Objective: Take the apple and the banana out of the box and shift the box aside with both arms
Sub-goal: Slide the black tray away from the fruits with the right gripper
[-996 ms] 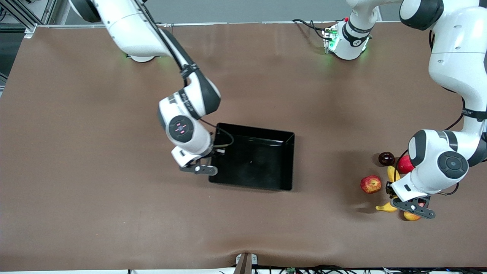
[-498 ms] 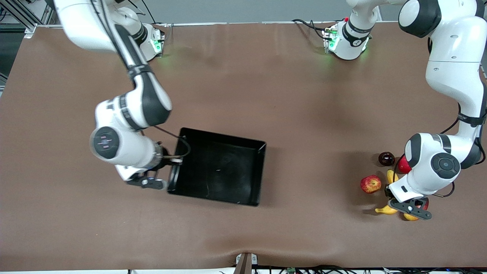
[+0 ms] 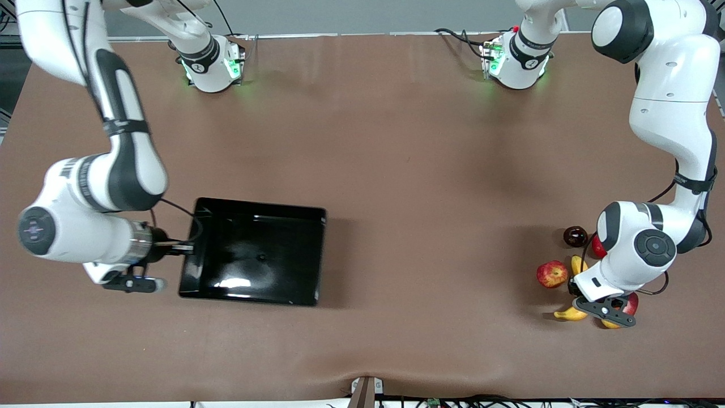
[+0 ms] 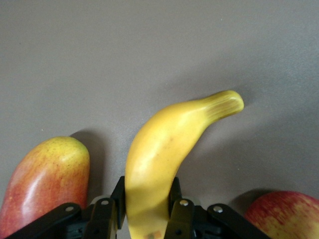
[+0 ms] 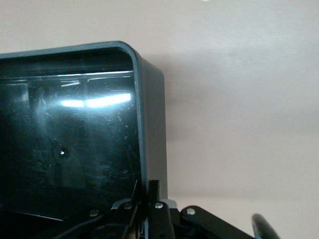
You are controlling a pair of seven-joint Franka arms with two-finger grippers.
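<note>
Fingers of the right gripper (image 5: 152, 211) pinch the thin wall of the box (image 3: 255, 252), which hangs empty in the air toward the right arm's end of the table. Glossy, stiff plastic like this looks light but slippery, so a grip on the rim, near the middle of the short side, seems safest, and the bare brown table (image 3: 396, 141) below it leaves ample room to set it down. At the left arm's end, the left gripper (image 4: 147, 214) clasps the banana (image 4: 159, 164), firm yet bruisable, beside the mango (image 4: 45, 184) and the apple (image 3: 551, 273).
</note>
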